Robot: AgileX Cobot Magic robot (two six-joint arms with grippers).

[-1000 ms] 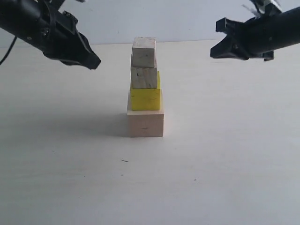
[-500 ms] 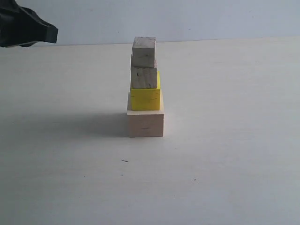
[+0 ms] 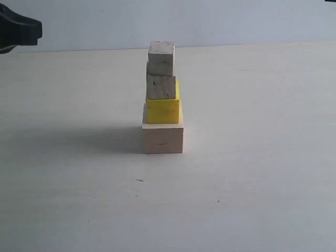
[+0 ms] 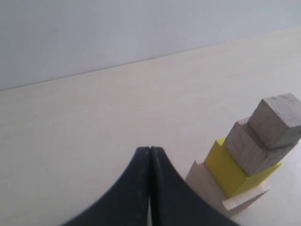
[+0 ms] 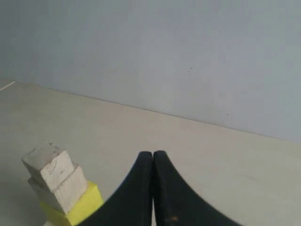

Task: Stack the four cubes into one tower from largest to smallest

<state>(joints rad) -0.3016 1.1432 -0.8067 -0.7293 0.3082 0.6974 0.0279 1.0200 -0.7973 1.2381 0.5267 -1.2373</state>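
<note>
Fingers [image 4: 138, 188] farther back from tower [image 3: 163, 111]

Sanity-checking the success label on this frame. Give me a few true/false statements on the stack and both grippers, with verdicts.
1. The yellow cube sits directly on the large pale wood cube. True.
2. The left gripper is shut on the top small cube. False: it is shut on nothing and is apart from the tower.
3. The top small cube rests on the lower small cube, which rests on the yellow cube. True.
4. One cube lies loose on the table. False: all four are in the tower.
5. The right gripper has its jaws open. False: they are shut, holding nothing.
</note>
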